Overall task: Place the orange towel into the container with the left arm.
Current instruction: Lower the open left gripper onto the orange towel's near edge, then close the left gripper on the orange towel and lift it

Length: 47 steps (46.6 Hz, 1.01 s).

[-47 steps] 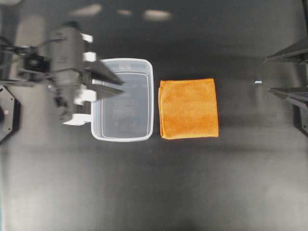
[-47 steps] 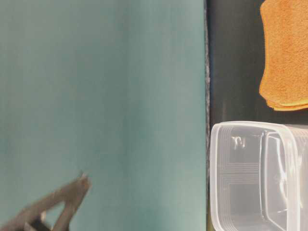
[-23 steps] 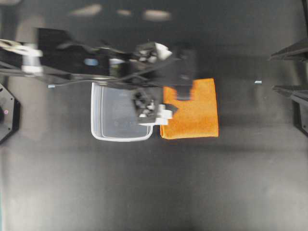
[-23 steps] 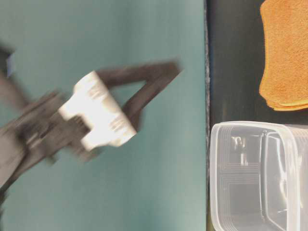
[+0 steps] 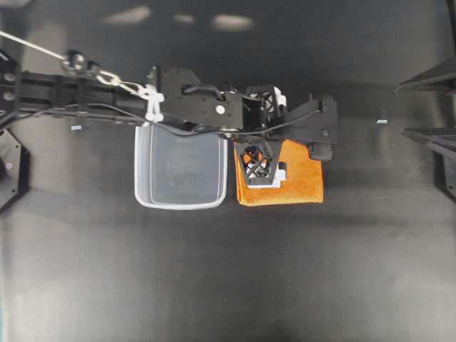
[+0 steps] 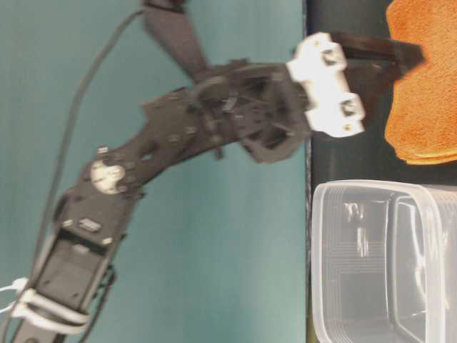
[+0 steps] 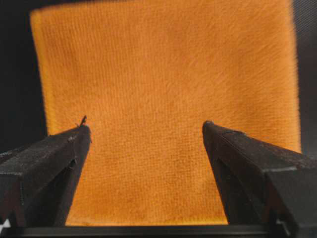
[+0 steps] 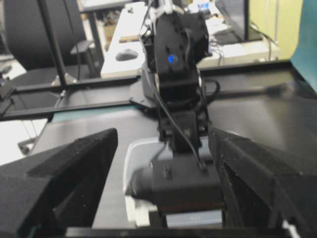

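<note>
The orange towel [image 5: 303, 182] lies flat and folded on the black table, just right of the clear container [image 5: 178, 204], which is empty. My left arm [image 5: 192, 103] reaches across the container's far rim. Its gripper [image 5: 288, 151] is open, right over the towel. In the left wrist view the two black fingertips stand wide apart around the gripper's middle [image 7: 143, 126], with the towel [image 7: 168, 89] filling the gap. In the table-level view the gripper [image 6: 400, 53] is a little above the towel, beside the container [image 6: 385, 264]. My right gripper [image 5: 407, 108] is open and empty at the right edge.
The right wrist view looks between its own spread fingers [image 8: 74, 168] at the left arm's wrist [image 8: 178, 59] and the container's rim [image 8: 130, 153]. Black arm bases [image 5: 11, 167] sit at the table's left and right edges.
My left arm has swung from the left side of the container, across it, to over the towel. Its open gripper has come down toward the towel but is still a little above it. The towel, container and right arm have not moved.
</note>
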Each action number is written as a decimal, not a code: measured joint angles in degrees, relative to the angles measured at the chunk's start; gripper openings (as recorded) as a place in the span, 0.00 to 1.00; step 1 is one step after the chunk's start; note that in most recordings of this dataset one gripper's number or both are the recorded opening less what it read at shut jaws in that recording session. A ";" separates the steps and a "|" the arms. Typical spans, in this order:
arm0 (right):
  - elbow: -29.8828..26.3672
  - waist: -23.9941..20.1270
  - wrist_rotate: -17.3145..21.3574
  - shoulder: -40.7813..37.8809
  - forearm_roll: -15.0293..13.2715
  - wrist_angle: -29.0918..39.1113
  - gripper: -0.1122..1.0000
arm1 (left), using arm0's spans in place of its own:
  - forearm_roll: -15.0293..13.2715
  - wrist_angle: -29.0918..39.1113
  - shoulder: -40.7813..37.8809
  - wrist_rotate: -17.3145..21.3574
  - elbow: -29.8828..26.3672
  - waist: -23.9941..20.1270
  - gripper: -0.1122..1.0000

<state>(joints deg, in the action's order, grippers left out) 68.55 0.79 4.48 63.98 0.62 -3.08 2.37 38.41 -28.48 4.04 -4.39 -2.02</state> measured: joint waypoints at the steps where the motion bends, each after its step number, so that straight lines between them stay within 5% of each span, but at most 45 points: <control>1: 0.00 0.00 -0.09 0.00 0.00 0.00 0.75 | 0.00 0.00 -0.26 -0.09 0.00 0.09 0.89; 21: 0.70 0.00 -0.09 0.09 0.00 0.18 0.75 | 0.09 -2.46 -3.96 -0.35 0.44 2.29 0.85; 26: 0.79 0.00 -0.09 0.09 0.00 0.18 0.74 | 0.09 -2.37 -3.78 -0.35 0.97 2.46 0.71; 37: 0.79 0.00 -0.09 0.09 0.00 0.18 0.74 | 0.09 -2.20 -3.16 0.53 0.88 3.78 0.16; 47: 0.79 0.00 -0.09 0.09 0.00 0.18 0.74 | 0.09 -1.14 -0.97 0.53 -0.09 3.25 0.16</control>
<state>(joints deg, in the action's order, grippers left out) 69.35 0.79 4.39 64.07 0.62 -2.90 2.46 37.27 -29.44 4.57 -4.48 1.23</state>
